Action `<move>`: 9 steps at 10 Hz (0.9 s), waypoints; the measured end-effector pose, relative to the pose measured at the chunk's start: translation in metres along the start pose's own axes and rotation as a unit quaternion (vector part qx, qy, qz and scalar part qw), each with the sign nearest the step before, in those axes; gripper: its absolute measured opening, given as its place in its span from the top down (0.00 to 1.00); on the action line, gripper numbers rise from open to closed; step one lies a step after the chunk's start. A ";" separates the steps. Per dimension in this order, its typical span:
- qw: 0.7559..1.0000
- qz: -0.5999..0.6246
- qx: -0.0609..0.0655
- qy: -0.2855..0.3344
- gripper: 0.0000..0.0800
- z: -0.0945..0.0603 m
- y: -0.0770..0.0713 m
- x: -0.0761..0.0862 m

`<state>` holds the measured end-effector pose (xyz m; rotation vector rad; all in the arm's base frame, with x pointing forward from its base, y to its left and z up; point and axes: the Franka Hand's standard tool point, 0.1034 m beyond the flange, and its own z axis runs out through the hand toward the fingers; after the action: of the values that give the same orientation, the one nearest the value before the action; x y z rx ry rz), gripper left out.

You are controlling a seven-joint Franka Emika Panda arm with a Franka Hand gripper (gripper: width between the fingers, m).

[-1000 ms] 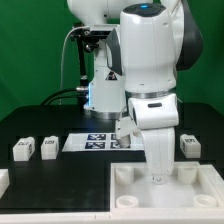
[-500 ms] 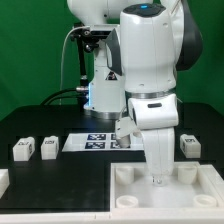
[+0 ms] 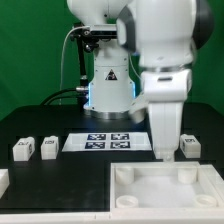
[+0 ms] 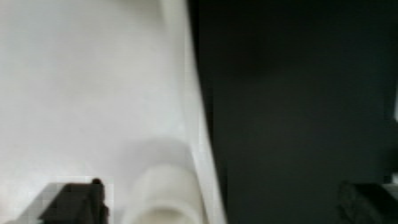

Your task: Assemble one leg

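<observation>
Tray part (image 3: 150,190), large, flat, white plastic, lower frame. Gripper (image 3: 163,153) over its far right edge, fingers (image 4: 71,202) spread wide, nothing between. Small white rectangular plastic leg (image 3: 188,147), right-centre, lying on its side just beside gripper. Likely light, stiff, slick; pinch flat sides mid-height.

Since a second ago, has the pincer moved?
Yes: the pincer shifted toward the exterior view's right and upward, judged against the marker board.

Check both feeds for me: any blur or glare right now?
Exterior view: the arm is smeared by motion blur, but the marker board and legs are crisp, with even light and no glare. Wrist view: soft throughout; the edge of the white tray-like part against the black table is fuzzy, and the fingertips are dark smudges.
</observation>
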<state>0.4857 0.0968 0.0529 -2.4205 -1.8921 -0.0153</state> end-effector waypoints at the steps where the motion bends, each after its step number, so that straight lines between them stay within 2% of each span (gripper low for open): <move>1: 1.000 0.015 -0.007 0.001 0.19 -0.012 -0.009 0.020; 3: 0.989 0.150 -0.015 0.009 0.19 -0.018 -0.025 0.052; 4: 0.986 0.167 -0.019 0.015 0.19 -0.016 -0.028 0.054; 5: 0.979 0.202 -0.018 0.016 0.19 -0.015 -0.028 0.053; 8: 0.940 0.341 -0.013 0.021 0.19 -0.014 -0.030 0.055; 9: 0.906 0.422 -0.008 0.019 0.19 -0.010 -0.047 0.057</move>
<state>0.4544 0.1627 0.0683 -2.9850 -0.6895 -0.0285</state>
